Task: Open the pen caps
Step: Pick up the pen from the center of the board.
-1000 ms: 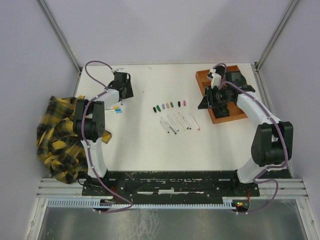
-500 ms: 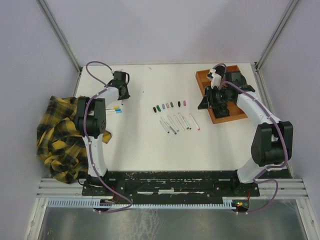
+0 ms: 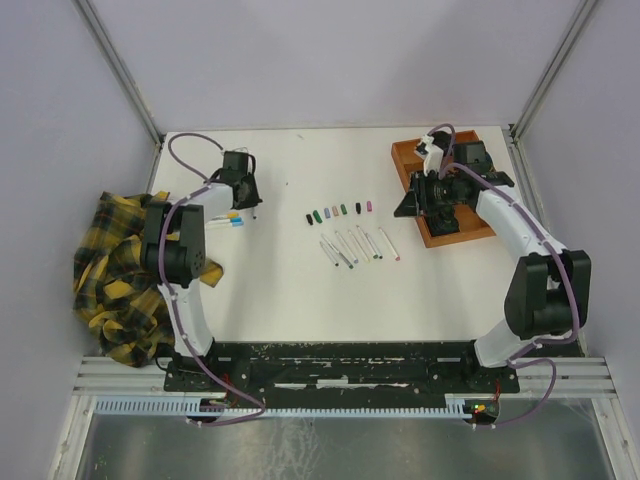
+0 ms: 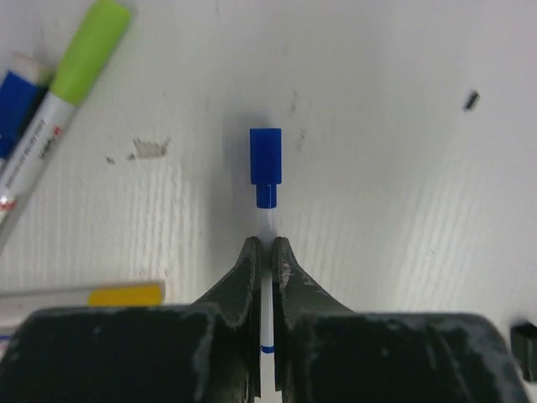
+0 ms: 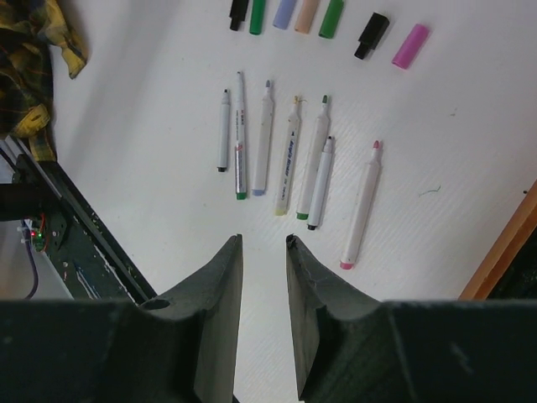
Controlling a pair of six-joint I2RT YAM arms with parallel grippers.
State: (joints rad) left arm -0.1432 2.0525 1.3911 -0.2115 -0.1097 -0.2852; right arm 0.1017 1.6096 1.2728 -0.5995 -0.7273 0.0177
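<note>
My left gripper (image 4: 266,248) is shut on the thin white barrel of a pen whose blue cap (image 4: 265,155) still sits on its far end, just above the white table. In the top view this gripper (image 3: 243,192) is at the back left, beside a few capped pens (image 3: 230,218). A row of loose pen caps (image 3: 337,211) lies mid-table, with several uncapped pens (image 3: 358,245) below it. My right gripper (image 5: 263,243) hangs open and empty, short of those pens (image 5: 289,159). The pink cap (image 5: 409,45) and black cap (image 5: 370,35) show beyond them.
A green-capped pen (image 4: 80,59) and a pen with a yellow band (image 4: 84,294) lie left of the held pen. An orange tray (image 3: 405,160) holding black objects sits under the right arm at the back right. A yellow plaid cloth (image 3: 115,270) is bunched at the table's left edge.
The left jaws have closed onto the blue-capped pen's barrel, and the left wrist has shifted slightly toward the near side. The right arm has barely moved.
</note>
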